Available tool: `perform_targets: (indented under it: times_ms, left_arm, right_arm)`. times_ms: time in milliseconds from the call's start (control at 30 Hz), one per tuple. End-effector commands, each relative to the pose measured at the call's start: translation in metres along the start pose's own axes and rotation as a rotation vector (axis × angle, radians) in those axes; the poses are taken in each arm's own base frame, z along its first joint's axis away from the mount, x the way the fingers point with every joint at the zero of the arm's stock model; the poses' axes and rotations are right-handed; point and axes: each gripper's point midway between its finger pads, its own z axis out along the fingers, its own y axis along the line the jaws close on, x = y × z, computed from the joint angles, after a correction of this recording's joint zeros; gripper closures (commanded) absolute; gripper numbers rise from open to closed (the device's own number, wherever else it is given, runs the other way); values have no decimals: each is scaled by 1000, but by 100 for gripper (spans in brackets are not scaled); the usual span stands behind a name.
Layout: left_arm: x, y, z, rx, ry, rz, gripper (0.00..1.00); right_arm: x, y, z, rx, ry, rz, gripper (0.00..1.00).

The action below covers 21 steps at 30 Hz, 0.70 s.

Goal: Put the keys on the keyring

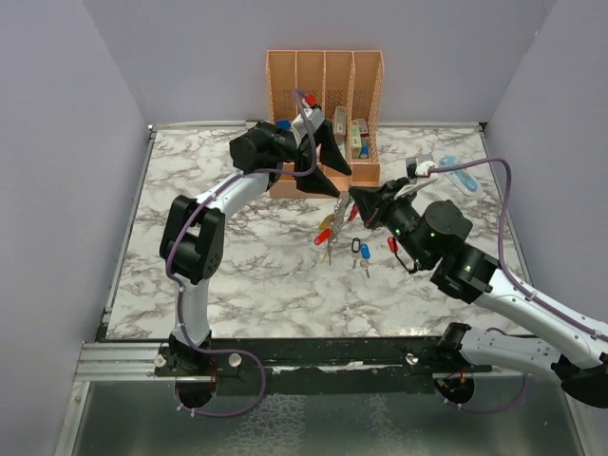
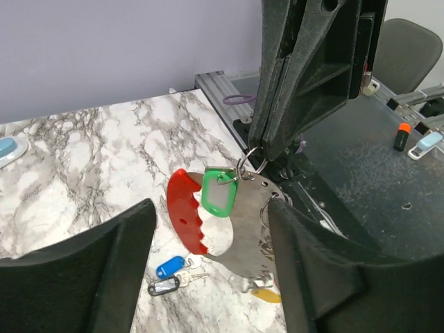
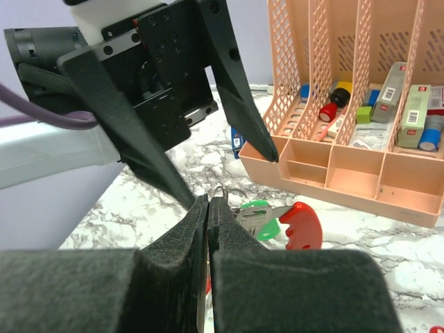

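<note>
No wording is coming through sharply enough to read. Barcode stickers [image 3: 393,87] are showing on two small boxes [image 3: 416,104] in the peach organizer [image 3: 347,170], their print too fine to make out.

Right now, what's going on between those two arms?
The right gripper is shut on the thin wire loop of the red curved clip keyring, which dangles above the white marble table with a green-tagged metal key on it. The open left gripper straddles it. A blue-tagged key and a black-tagged key lie loose below.
</note>
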Motion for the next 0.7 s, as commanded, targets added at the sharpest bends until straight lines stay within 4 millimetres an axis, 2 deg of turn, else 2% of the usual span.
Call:
perform_targets:
  times_ms: [0, 267, 667]
  left_arm:
    - [-4, -25, -5, 18, 110, 271, 28]
    - [5, -36, 13, 63, 96, 222, 25]
    - [-10, -37, 18, 63, 52, 290, 22]
  right_arm:
    - [-34, -1, -7, 35, -62, 14, 99]
    - [-36, 5, -5, 24, -19, -18, 99]
    - [-28, 12, 4, 7, 35, -22, 99]
